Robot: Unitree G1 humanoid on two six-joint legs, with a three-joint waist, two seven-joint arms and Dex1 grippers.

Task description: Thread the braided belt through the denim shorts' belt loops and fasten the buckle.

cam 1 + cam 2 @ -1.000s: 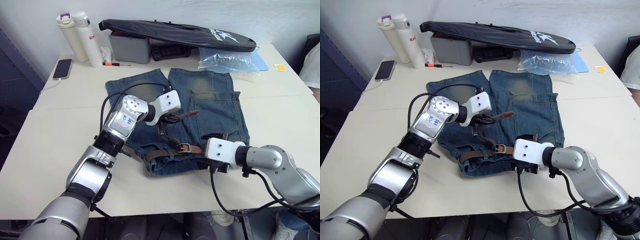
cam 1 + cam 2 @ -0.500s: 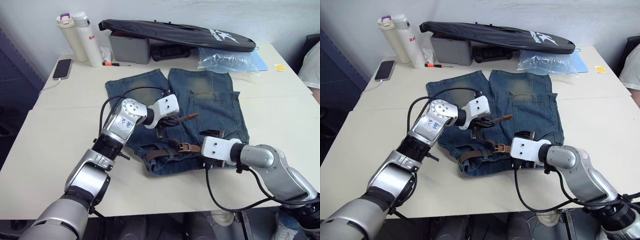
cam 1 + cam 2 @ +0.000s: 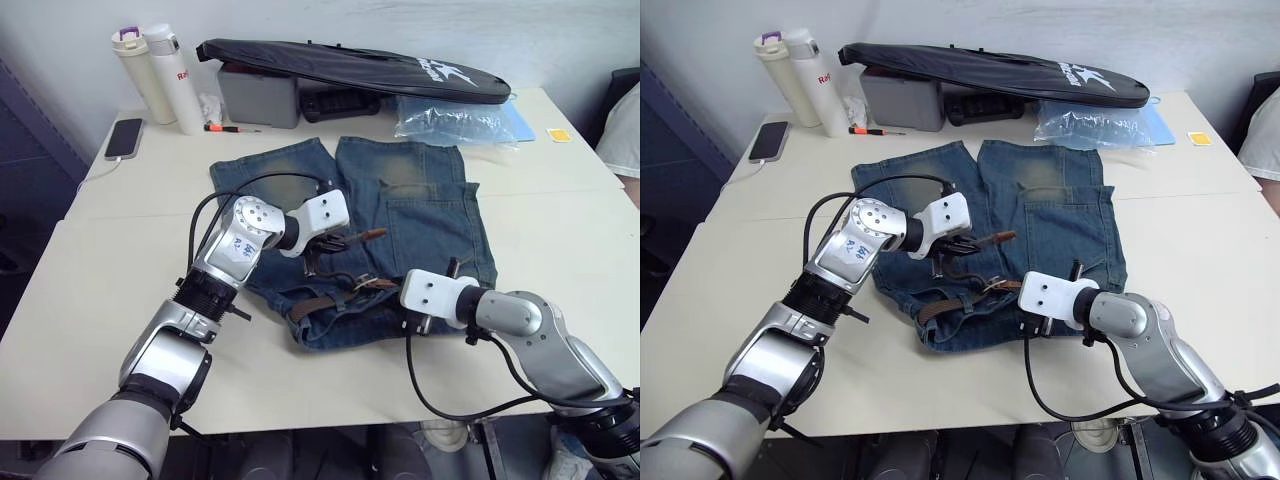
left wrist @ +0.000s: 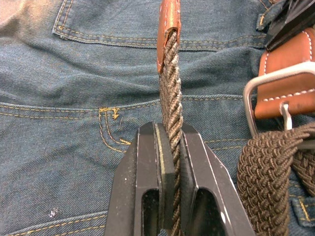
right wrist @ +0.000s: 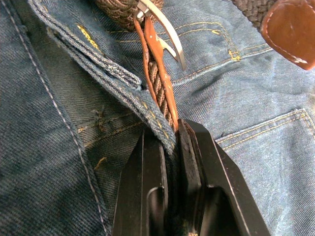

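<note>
Wrist views: left claw (image 4: 170, 147) pinches woven braided belt (image 4: 170, 98); right claw (image 5: 170, 135) clamps belt, denim.

Braided belt (image 3: 958, 291) lies across denim shorts (image 3: 1060, 215) between both arms.

Faded blue denim shorts (image 3: 425, 215) — yellow stitching — dark-brown braided belt (image 4: 170, 113), silver buckle (image 4: 266, 91).

One denim shorts (image 3: 420, 215), one braided belt (image 3: 340, 290), two bottles (image 3: 160, 75).
</note>
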